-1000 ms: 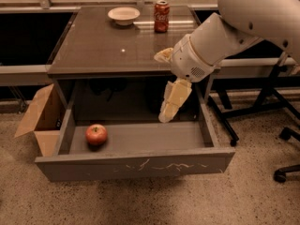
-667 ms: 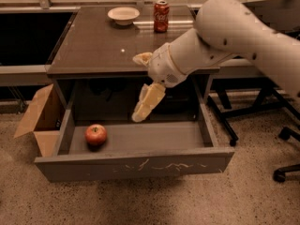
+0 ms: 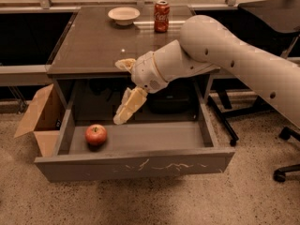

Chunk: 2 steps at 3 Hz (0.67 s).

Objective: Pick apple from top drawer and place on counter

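The apple, small and red, lies in the left part of the open top drawer, a shallow grey drawer with pale scratches on its front panel. The counter is the glossy grey-brown tabletop above it. My gripper hangs over the drawer's middle, just in front of the counter's edge, above and to the right of the apple. Its two cream fingers stand wide apart with nothing between them. It does not touch the apple.
A red soda can and a white bowl stand at the back of the counter. A brown cardboard box sits left of the drawer. Chair legs stand on the right, on the speckled floor.
My arm has swung left across the drawer, bringing the gripper from the right side to the middle and closer to the apple. The apple has not moved.
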Motion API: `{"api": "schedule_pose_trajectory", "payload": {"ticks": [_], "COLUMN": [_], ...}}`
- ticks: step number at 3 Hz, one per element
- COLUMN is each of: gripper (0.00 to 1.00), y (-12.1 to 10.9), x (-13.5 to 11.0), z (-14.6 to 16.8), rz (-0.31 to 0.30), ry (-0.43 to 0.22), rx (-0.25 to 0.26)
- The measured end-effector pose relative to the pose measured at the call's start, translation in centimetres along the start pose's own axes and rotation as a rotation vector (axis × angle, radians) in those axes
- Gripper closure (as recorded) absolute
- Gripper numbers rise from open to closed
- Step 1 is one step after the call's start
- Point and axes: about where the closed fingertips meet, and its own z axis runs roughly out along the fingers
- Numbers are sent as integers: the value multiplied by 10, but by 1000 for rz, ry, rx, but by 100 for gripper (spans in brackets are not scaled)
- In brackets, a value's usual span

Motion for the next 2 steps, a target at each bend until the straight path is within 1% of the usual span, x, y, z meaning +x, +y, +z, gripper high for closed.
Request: {"api": "schedule_pose_trajectory", "payload": {"ticks": [1,2], "gripper": [0,0], "y": [4,5], "x": [38,61], "z": [47,75], "rz": [117,193], "ry": [-44,-65], "rx": [-55,-79]}}
